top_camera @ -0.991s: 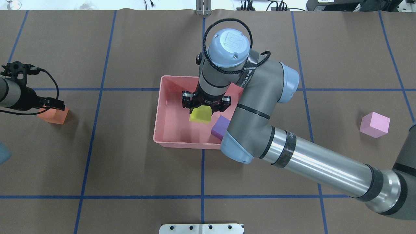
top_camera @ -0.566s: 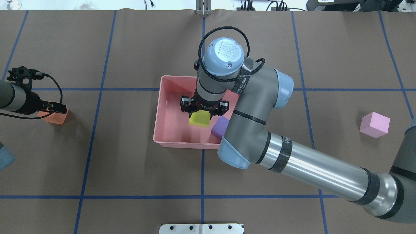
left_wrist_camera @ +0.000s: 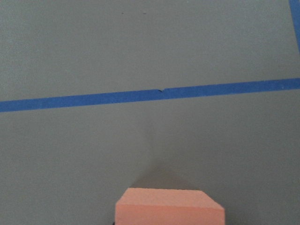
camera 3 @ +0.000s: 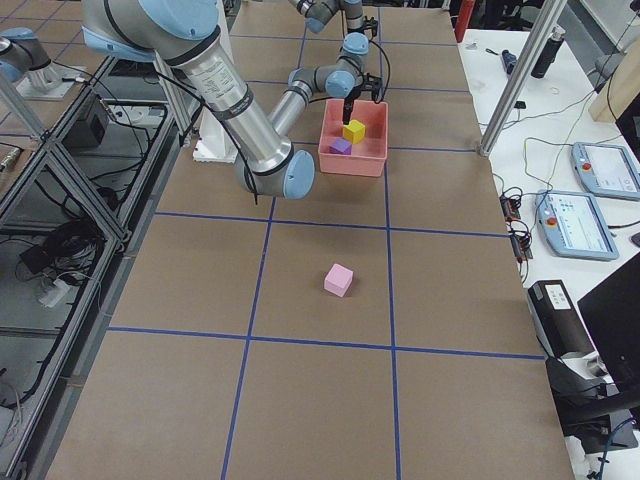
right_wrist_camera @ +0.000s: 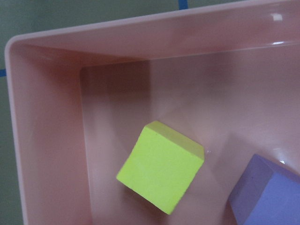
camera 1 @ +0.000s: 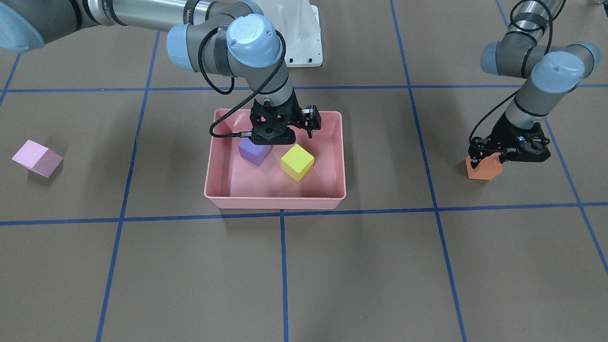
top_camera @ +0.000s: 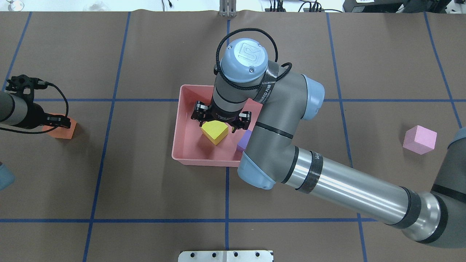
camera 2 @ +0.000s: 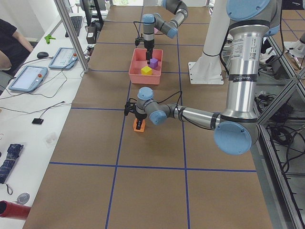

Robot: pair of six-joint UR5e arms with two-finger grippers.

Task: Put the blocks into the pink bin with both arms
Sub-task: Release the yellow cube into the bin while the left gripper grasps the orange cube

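Note:
The pink bin (camera 1: pixel 275 203) sits mid-table. The yellow block (camera 1: pixel 297 162) lies loose on its floor, turned at an angle, beside the purple block (camera 1: pixel 254 151); both show in the right wrist view, yellow (right_wrist_camera: pixel 161 173) and purple (right_wrist_camera: pixel 267 192). My right gripper (camera 1: pixel 275 140) hangs open and empty just above them. The orange block (camera 1: pixel 483 170) rests on the table on my left side. My left gripper (camera 1: pixel 489 159) is low over it, fingers on either side, apparently open. The orange block fills the lower edge of the left wrist view (left_wrist_camera: pixel 168 206). The light pink block (top_camera: pixel 419 139) lies alone on my right side.
The brown mat carries a grid of blue tape lines (top_camera: pixel 227 220). The white pedestal base (camera 1: pixel 304 42) stands at the robot's side of the table. My right arm's forearm (top_camera: pixel 346 189) stretches across the mat's right half, over the bin's near right corner.
My right gripper let go of the yellow block, which dropped onto the bin floor and turned. The right wrist shifted slightly left. My left gripper sank lower onto the orange block.

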